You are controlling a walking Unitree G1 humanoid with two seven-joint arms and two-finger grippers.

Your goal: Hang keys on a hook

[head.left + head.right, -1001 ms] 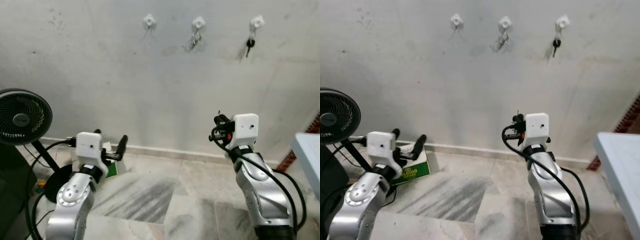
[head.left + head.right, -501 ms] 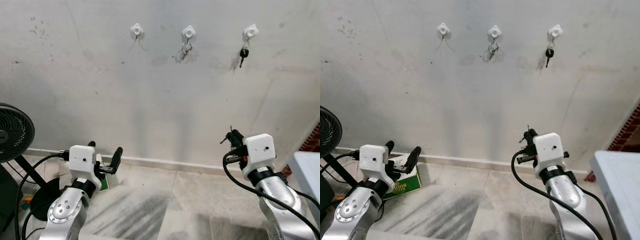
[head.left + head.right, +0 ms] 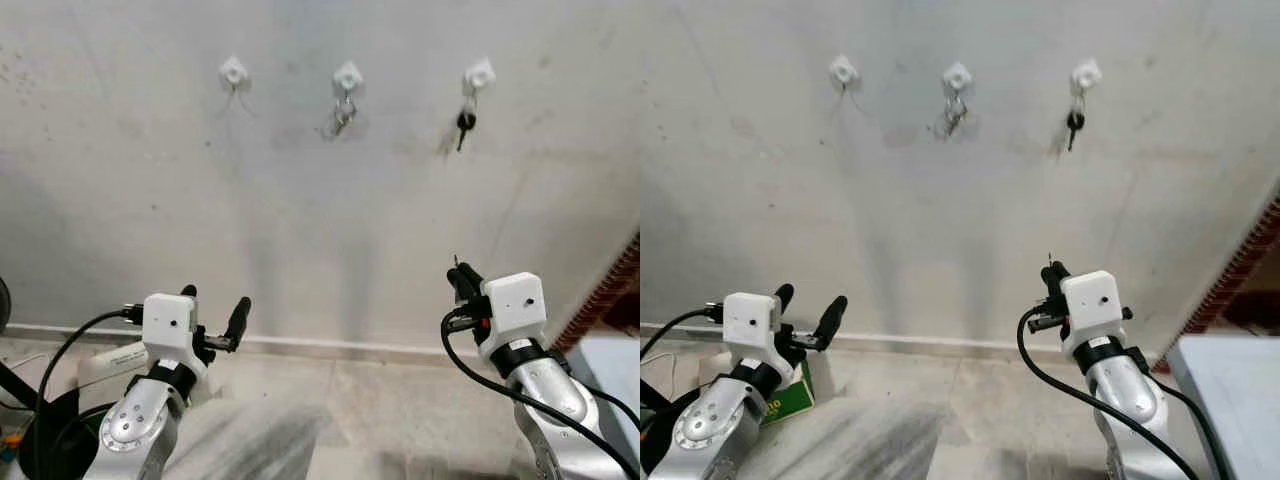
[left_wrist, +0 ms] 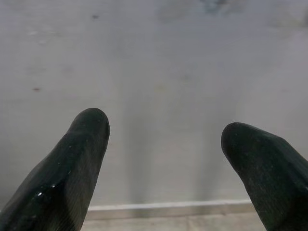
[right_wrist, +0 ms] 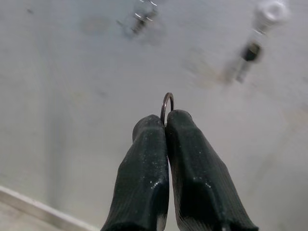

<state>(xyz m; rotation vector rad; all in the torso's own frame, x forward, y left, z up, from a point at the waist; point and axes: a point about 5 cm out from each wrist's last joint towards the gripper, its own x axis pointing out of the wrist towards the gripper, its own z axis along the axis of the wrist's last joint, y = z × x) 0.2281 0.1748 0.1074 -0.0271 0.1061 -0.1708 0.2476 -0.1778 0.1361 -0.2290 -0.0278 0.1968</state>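
Right wrist view shows my right gripper pinching the key ring low before the wall, so next I raise it to the empty hook, left gripper spread idle

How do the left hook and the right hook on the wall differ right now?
The left hook is bare; the right hook carries a key with a dark head. The left hook is above the open left gripper; the right hook is above the right gripper, shut on a key ring. Both are small and white, level on the wall.
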